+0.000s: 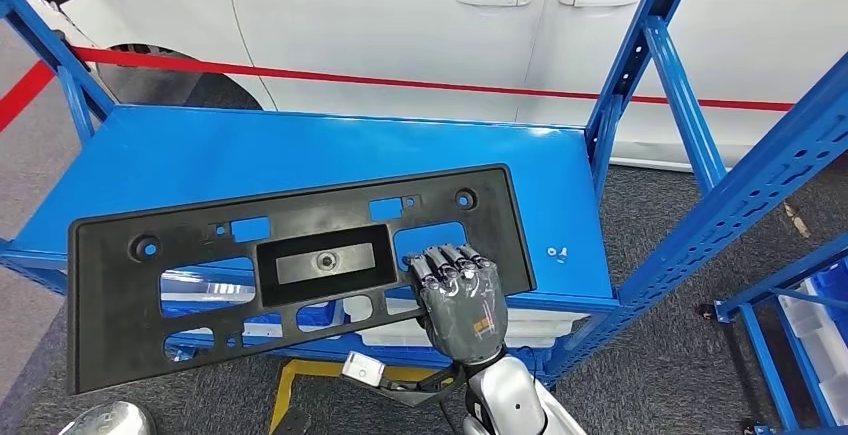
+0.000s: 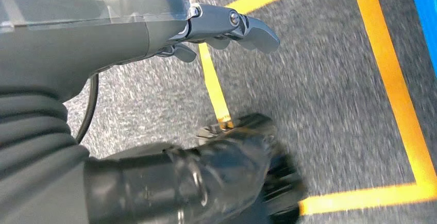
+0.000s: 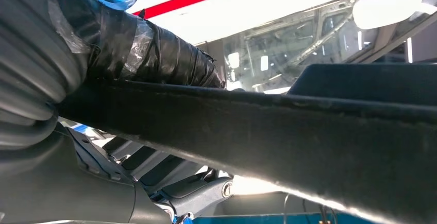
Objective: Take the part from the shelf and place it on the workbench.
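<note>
Head view: the flat black plastic panel with rectangular cut-outs and round mounting holes (image 1: 290, 265) lies tilted over the near edge of the blue metal shelf (image 1: 300, 150), its left end hanging out past the shelf front toward the robot, its far right corner over the shelf surface. Whether it rests on the shelf or is already lifted off cannot be settled from these pictures.

Right hand (image 1: 460, 295): fingers curl over the panel's near right edge from below, beside one of the cut-outs. The right wrist view shows the panel's dark edge (image 3: 268, 126) running straight across the hand, with the thumb underneath it. Judged as gripping the panel.

Left hand (image 2: 227, 26): hangs low over grey carpet (image 2: 330, 95) marked with yellow tape lines (image 2: 386, 64). Grey fingers extended and apart, nothing in them.

Other items: two small white fasteners (image 1: 558, 253) lie on the shelf just right of the panel. A white car (image 1: 450, 25) behind a red barrier tape stands beyond the shelf, on the far side.

Progress, as a judgement: the grasp looks made and the take from the shelf is at its start or in hand. Left to do: clear the panel from the shelf uprights, carry it, and set it on the workbench. With one hand at one end of a long panel, the free left end may sag or swing.
</note>
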Available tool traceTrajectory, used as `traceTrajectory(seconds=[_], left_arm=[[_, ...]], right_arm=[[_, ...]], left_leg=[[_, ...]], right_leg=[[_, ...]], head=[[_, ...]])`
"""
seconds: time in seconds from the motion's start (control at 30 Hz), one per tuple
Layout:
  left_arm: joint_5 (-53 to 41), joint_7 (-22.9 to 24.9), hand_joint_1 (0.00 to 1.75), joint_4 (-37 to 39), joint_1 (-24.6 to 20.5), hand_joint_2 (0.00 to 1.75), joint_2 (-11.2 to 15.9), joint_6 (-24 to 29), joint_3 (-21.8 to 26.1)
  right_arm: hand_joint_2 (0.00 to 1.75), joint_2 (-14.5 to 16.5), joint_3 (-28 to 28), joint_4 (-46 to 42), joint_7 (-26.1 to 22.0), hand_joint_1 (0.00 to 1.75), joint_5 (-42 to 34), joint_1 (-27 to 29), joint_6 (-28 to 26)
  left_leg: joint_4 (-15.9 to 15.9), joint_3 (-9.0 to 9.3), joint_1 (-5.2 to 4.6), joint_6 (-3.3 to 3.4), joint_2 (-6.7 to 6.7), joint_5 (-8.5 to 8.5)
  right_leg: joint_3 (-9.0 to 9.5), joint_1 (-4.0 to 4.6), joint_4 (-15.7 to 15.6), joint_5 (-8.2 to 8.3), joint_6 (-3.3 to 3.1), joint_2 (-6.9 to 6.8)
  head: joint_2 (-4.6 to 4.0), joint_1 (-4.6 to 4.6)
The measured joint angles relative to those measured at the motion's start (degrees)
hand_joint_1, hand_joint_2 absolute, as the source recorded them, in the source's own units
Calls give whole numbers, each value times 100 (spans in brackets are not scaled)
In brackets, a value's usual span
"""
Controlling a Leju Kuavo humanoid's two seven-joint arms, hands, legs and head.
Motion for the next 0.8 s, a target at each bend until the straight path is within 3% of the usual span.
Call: traceTrajectory(seconds=[0.07, 0.17, 0.23, 0.33, 0.37, 0.4, 0.43, 0.5, 0.57, 0.7, 0.77, 0.8], left_arm=[[-42, 123, 0, 0, -12, 175, -3, 212, 35], [-119, 238, 0, 0, -4, 175, -21, 420, 44], [-181, 267, 0, 0, -5, 175, -25, 481, 46], [-292, 318, 0, 0, -11, 175, -33, 560, 44], [-311, 338, 0, 0, -6, 175, -37, 580, 44], [-319, 350, 0, 0, 2, 175, -39, 591, 44], [-326, 356, 0, 0, 8, 175, -43, 597, 44], [-348, 359, 0, 0, 11, 175, -56, 599, 44], [-373, 358, 0, 0, 4, 175, -67, 598, 44], [-392, 362, 0, 0, 3, 175, -76, 599, 46], [-402, 362, 0, 0, 3, 175, -79, 600, 46], [-406, 362, 0, 0, 4, 175, -79, 599, 46]], right_arm=[[175, 1, -4, -1, 9, 171, -17, 7, 0], [175, 1, -34, -12, 26, 171, -22, 48, 0], [175, -1, -80, -34, 41, 171, -24, 78, -1], [175, -2, -185, -56, 73, 171, -59, 127, -2], [175, -3, -226, -58, 76, 171, -78, 158, -3], [175, -4, -269, -62, 75, 171, -96, 193, -3], [175, -5, -310, -69, 71, 171, -109, 227, -3], [175, -5, -386, -101, 52, 171, -127, 271, -3], [175, -3, -444, -142, 20, 171, -142, 292, -3], [175, 4, -552, -184, -33, 171, -199, 369, -3], [175, 19, -601, -201, -66, 171, -225, 392, -4], [175, 27, -624, -209, -88, 171, -235, 403, -4]], left_leg=[[-561, 268, -16, 56, -5, 178], [-655, 292, -25, 149, -8, 200], [-703, 309, 0, 229, -3, 236], [-720, 306, 5, 298, 4, 255], [-714, 302, 3, 299, 6, 255], [-708, 299, 2, 298, 7, 253], [-698, 298, 2, 295, 4, 250], [-670, 298, 2, 275, -4, 234], [-633, 282, -19, 232, -9, 213], [-611, 264, -21, 103, -6, 184], [-316, 143, -7, 48, -2, -46], [10, 5, 0, 26, 0, -249]], right_leg=[[-12, 20, 25, -12, 49, 7], [-28, 35, 23, -9, 137, 10], [-96, 30, 186, -140, 191, 8], [-547, 14, 1181, -662, 238, 5], [-697, 11, 1494, -768, 247, 4], [-762, 9, 1624, -764, 250, 4], [-717, 7, 1528, -649, 246, 3], [-360, 7, 792, -261, 210, 1], [-70, 28, 178, -62, 169, 3], [-19, 38, 39, -25, 68, 15], [-11, 14, 1, 15, -3, 3], [-23, 14, -3, 27, -24, -4]], head=[[0, 2], [0, 1], [0, 4], [0, 9], [0, 10], [0, 9], [0, 10], [0, 10], [0, 9], [0, 8], [0, 3], [0, 0]])
